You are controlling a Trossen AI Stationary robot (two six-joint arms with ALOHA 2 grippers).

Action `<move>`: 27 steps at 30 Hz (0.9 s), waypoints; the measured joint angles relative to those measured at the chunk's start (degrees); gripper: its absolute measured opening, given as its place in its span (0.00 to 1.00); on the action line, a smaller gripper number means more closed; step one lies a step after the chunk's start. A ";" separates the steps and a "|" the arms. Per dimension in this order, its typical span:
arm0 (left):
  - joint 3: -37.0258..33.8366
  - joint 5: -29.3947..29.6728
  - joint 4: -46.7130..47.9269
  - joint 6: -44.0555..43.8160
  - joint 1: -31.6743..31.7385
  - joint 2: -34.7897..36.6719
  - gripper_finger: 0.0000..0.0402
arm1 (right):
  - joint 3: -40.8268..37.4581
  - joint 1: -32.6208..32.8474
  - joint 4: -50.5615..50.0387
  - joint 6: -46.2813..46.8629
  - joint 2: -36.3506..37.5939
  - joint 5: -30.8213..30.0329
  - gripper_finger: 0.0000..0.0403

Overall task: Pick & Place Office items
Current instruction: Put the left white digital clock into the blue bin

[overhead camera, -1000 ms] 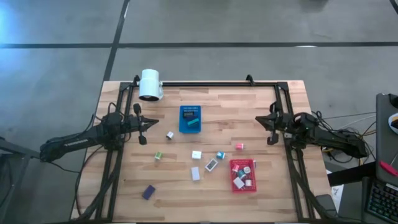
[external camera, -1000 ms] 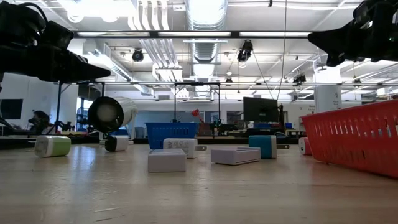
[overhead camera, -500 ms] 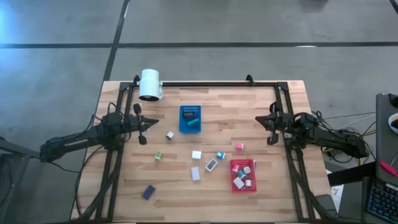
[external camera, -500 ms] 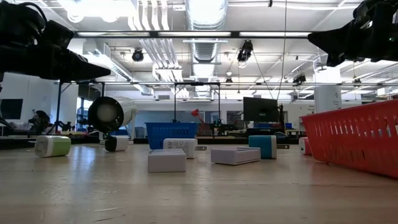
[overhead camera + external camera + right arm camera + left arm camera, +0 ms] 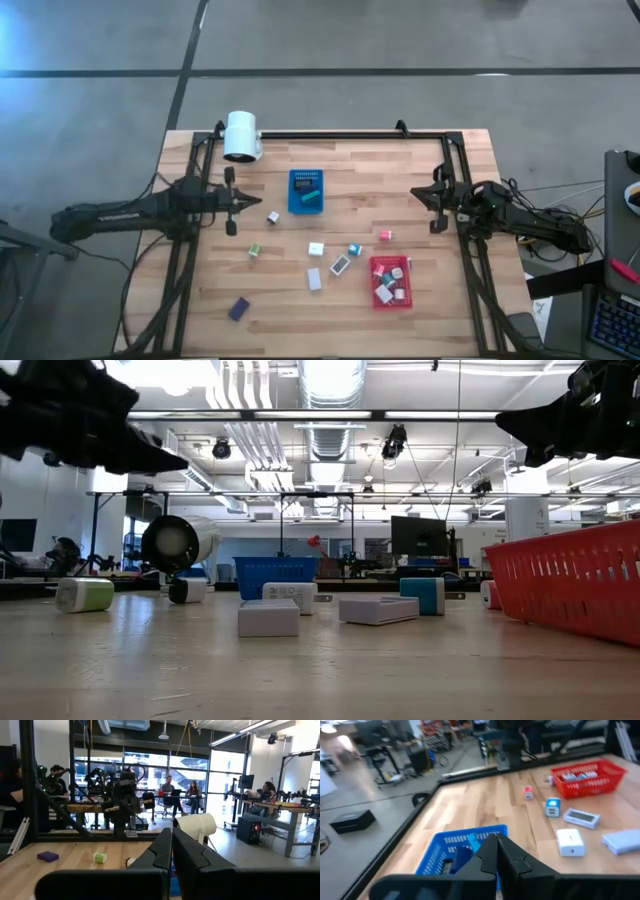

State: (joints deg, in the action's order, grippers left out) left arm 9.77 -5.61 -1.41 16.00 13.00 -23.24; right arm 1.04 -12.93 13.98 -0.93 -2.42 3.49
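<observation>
High view: my left gripper (image 5: 232, 203) hangs over the table (image 5: 440, 310) near its left edge, fingers pressed together and holding nothing; my right gripper (image 5: 436, 197) waits near the right edge, likewise pinched shut and empty. The blue tray (image 5: 306, 190) sits toward the far edge near the middle, with a teal piece and a dark piece inside. The red tray (image 5: 391, 283) lies toward the near right, holding several white and pink-red pieces. The loose office items are scattered between the two trays: a white block (image 5: 272, 216) just beside my left gripper, a green block (image 5: 254, 250), a white cube (image 5: 316, 249), a teal block (image 5: 354, 250), a pink piece (image 5: 385, 235), two flat pale pieces, and a purple block (image 5: 238, 309) toward the near left corner. No lettering on any of them is readable.
</observation>
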 joint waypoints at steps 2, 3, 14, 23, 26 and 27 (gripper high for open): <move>3.13 -0.05 -0.13 0.57 -1.58 -5.26 0.00 | 0.00 0.00 0.00 -0.07 0.00 0.00 0.02; 4.79 -0.16 -0.30 0.60 -2.36 -7.99 0.00 | 0.00 0.00 -0.01 -0.07 0.00 -0.01 0.02; 28.47 -4.81 4.47 7.47 -7.94 -38.01 0.02 | 0.02 0.00 -0.02 -0.11 0.00 -0.07 0.02; 46.95 -6.51 19.00 8.13 -10.87 -57.87 0.03 | 0.02 0.00 -0.04 -0.09 0.00 -0.21 0.02; 50.44 -6.60 22.97 10.73 -12.93 -63.00 0.04 | 0.02 0.00 -0.04 -0.09 0.00 -0.22 0.02; 51.13 -6.64 23.75 12.22 -13.76 -64.55 0.06 | 0.02 0.00 -0.04 -0.11 0.00 -0.22 0.02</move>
State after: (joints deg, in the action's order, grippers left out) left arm 60.90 -12.25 22.34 28.23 -0.76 -87.79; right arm 1.06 -12.93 13.93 -1.04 -2.42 3.27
